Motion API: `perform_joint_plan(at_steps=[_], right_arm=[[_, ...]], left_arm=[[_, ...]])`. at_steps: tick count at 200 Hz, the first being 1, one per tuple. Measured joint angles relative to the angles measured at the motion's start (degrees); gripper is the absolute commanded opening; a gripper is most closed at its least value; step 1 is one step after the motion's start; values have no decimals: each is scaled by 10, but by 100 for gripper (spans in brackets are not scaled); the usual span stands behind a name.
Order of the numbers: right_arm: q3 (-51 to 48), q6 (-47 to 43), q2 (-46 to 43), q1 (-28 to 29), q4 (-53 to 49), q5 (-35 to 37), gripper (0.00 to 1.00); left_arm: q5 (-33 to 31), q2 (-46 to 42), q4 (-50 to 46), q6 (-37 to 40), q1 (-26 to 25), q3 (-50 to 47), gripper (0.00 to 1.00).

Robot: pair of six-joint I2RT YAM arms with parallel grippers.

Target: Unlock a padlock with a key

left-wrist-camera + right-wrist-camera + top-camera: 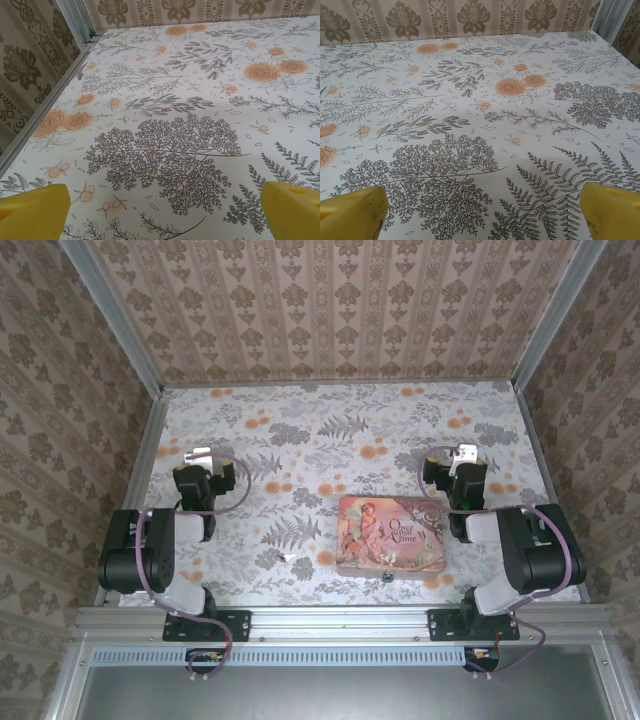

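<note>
The padlock [388, 577] is a tiny dark speck on the floral tablecloth, right against the near edge of the pink tin. The key [287, 557] is a small silvery sliver lying left of the tin, near the table's front. My left gripper [198, 454] hovers at the left side, well behind the key, and in the left wrist view it [165, 215] stands open, yellow fingertips [35, 210] wide apart over bare cloth. My right gripper [465, 452] sits behind the tin's right end. It [482, 215] is open too, with nothing between its fingertips [612, 212].
A pink illustrated rectangular tin [391, 534] lies right of centre. Patterned walls close in the back and both sides, with a metal rail [45, 102] along the left edge. Bare floral cloth [340, 430] stretches between the two arms and the back wall.
</note>
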Motion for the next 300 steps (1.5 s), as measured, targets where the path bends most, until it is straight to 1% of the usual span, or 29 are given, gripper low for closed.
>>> perform_joint_plan(at_steps=[229, 253, 283, 300], right_arm=[[-8, 2, -4, 0, 5, 6, 100], [-25, 4, -19, 0, 16, 9, 100], [-34, 4, -27, 0, 27, 11, 100], [-30, 6, -55, -1, -12, 12, 100]], left_arm=[[0, -1, -2, 2, -1, 0, 100], [-1, -19, -25, 4, -2, 0, 100], [-12, -70, -76, 4, -2, 8, 100], [-21, -97, -110, 4, -4, 22, 100]])
